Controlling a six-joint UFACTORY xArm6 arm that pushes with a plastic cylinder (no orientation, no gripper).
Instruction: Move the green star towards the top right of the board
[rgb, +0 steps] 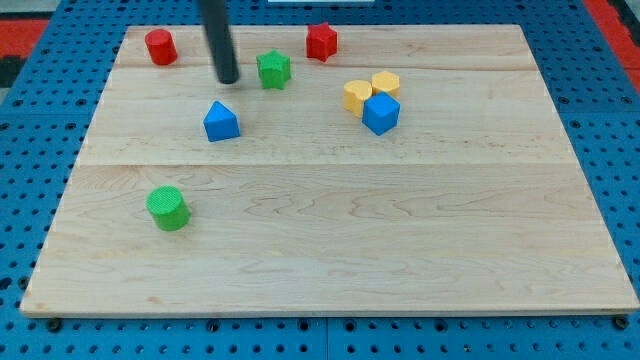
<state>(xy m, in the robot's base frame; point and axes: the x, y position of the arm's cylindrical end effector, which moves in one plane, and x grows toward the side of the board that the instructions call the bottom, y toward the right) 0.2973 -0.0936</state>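
Wooden board (330, 250), pale, filling most of the frame, resting on a blue pegboard surface (30, 180). Red cylinder (160, 46) in the upper left corner of the board. Red star (321, 41) near the top edge, just right of centre. Blue triangular block (221, 121) left of centre, in the upper half. Green cylinder (168, 208) lower left, well apart from the rest. Right of centre, a tight cluster: yellow heart (357, 95), yellow hexagon (386, 83), blue cube (381, 113), touching or nearly so.
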